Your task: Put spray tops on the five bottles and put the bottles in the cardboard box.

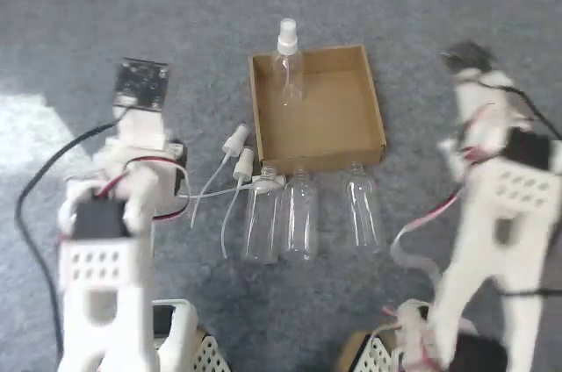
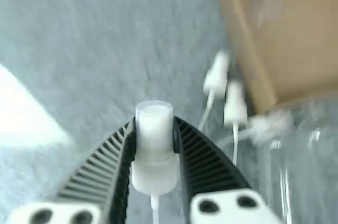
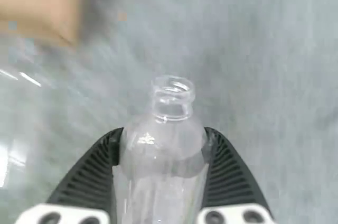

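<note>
Joining top to bottle: misalignment risk

My left gripper (image 2: 153, 124) is clamped on a spray top (image 2: 154, 155). My right gripper (image 3: 162, 134) clamps an open bottle (image 3: 171, 100) near the cardboard box (image 3: 42, 2). A tilted approach could seat the top crooked, or either could slip free.

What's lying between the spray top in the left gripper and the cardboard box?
Two loose spray tops, tubes trailing, lie between the held spray top and the cardboard box. The left wrist view shows this most clearly.
</note>
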